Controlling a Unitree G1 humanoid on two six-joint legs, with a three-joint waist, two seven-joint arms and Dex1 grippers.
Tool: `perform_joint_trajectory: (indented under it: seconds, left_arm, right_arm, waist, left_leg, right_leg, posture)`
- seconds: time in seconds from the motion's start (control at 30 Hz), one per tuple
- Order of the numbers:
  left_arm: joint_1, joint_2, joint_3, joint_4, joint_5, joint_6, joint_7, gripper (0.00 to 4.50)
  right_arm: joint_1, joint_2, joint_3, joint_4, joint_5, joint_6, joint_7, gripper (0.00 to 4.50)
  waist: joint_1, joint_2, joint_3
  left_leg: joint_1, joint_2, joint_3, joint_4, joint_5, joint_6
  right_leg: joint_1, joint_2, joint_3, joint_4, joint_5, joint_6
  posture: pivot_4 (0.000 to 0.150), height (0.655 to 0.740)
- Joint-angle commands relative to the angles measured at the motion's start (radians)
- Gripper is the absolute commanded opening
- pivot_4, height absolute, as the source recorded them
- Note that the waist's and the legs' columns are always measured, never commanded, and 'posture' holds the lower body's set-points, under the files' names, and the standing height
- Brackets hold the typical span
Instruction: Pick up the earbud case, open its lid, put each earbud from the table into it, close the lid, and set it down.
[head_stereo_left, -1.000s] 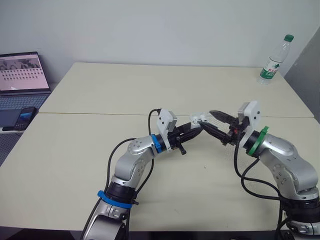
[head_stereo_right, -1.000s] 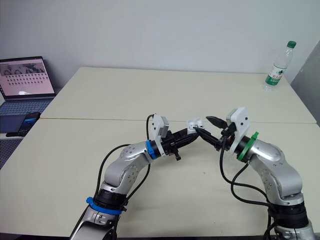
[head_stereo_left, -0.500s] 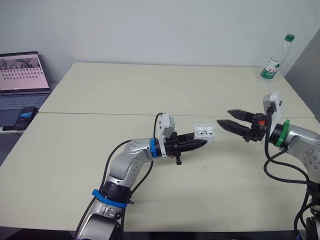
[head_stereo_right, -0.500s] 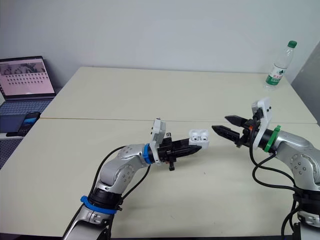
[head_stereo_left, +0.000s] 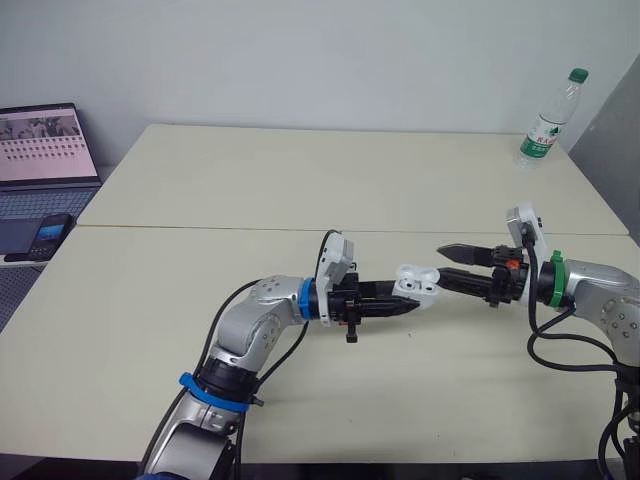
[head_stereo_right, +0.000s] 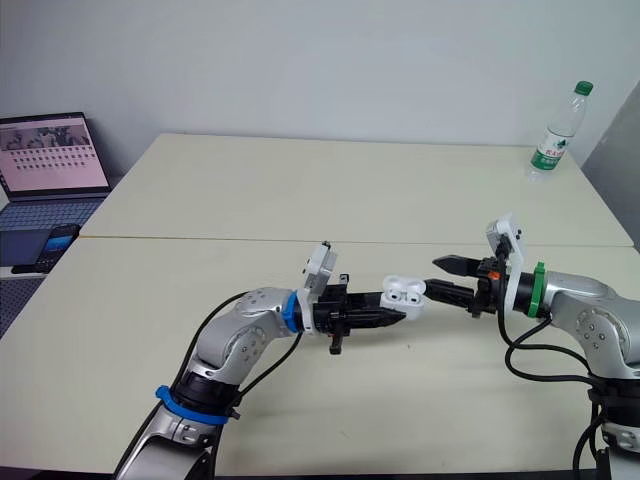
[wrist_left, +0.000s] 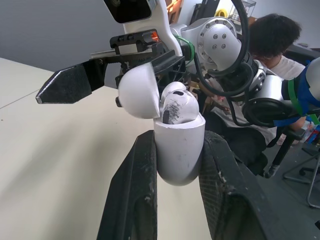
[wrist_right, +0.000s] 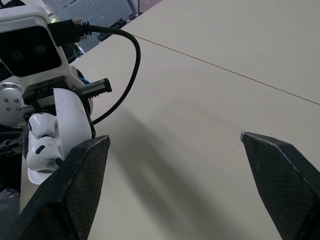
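Bottle label green, print too small to read. Earbud case clamped in left pincer above counter, lid up, earbuds seated. Right pincer spread wide, lower finger seemingly at the lid.

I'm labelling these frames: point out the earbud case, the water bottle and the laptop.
earbud case (wrist_left: 179, 150), left wrist view, on its rounded body.
water bottle (head_stereo_left: 541, 135), left eye view, on its label.
laptop (head_stereo_left: 45, 146), left eye view, on its screen.

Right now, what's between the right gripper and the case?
Nothing. In the eye views the open right gripper is right at the case, held by the left gripper; contact is unclear.
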Motion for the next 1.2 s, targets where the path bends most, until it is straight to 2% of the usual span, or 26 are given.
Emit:
perform_joint_trajectory:
  seconds: [0.03, 0.13, 0.4, 0.87, 1.03, 1.2]
  left_arm:
    - [-0.007, -0.004, -0.014, -0.03, -0.001, -0.009, -0.003, 0.74]
    - [-0.007, -0.002, -0.017, -0.03, 0.001, -0.009, -0.003, 0.74]
    - [-0.008, -0.003, -0.023, -0.027, 0.001, -0.01, 0.002, 0.74]
    - [-0.004, -0.011, -0.023, -0.01, 0.01, -0.019, 0.004, 0.74]
    - [0.001, -0.017, -0.014, -0.007, 0.028, -0.034, 0.03, 0.74]
    - [-0.021, -0.025, 0.032, 0.056, 0.127, -0.155, 0.152, 0.74]
  right_arm:
    - [-0.028, 0.005, -0.022, -0.037, 0.046, 0.011, 0.011, 4.01]
    - [-0.025, 0.005, -0.028, -0.048, 0.066, 0.02, 0.01, 3.12]
    - [0.005, -0.013, -0.052, -0.081, 0.118, 0.039, 0.02, 0.11]
    - [0.057, -0.08, -0.109, -0.147, 0.301, 0.112, 0.121, 0.05]
    - [0.077, -0.098, -0.105, -0.134, 0.245, 0.071, 0.107, 0.05]
    - [0.132, -0.076, -0.119, -0.104, 0.087, -0.069, 0.037, 0.05]
  waist:
    - [0.0, 0.0, 0.0]
    - [0.0, 0.0, 0.0]
    - [0.001, 0.0, 0.0]
    - [0.001, 0.0, 0.0]
    - [0.001, 0.0, 0.0]
    - [0.002, 0.0, 0.0]
  left_leg:
    - [0.0, 0.0, 0.0, 0.0, 0.0, 0.0]
    - [0.0, 0.0, 0.0, 0.0, 0.0, 0.0]
    - [0.0, 0.0, 0.0, 0.0, 0.0, 0.0]
    - [-0.001, 0.0, -0.001, 0.0, 0.0, 0.0]
    - [-0.001, 0.0, -0.001, 0.0, 0.0, 0.0]
    - [-0.001, 0.0, -0.002, 0.0, 0.0, 0.0]
  right_leg:
    - [0.0, 0.0, 0.0, 0.0, 0.0, 0.0]
    - [0.0, 0.0, 0.0, 0.0, 0.0, 0.0]
    - [0.0, 0.0, 0.0, 0.0, 0.0, 0.0]
    - [0.0, 0.0, -0.001, 0.0, 0.0, 0.0]
    - [0.0, 0.0, -0.002, -0.001, 0.0, 0.0]
    - [0.0, 0.0, -0.002, -0.001, 0.0, 0.0]
  posture:
    - [0.15, 0.7362]
    - [0.15, 0.7362]
    - [0.15, 0.7362]
    - [0.15, 0.7362]
    - [0.15, 0.7362]
    - [0.15, 0.7362]
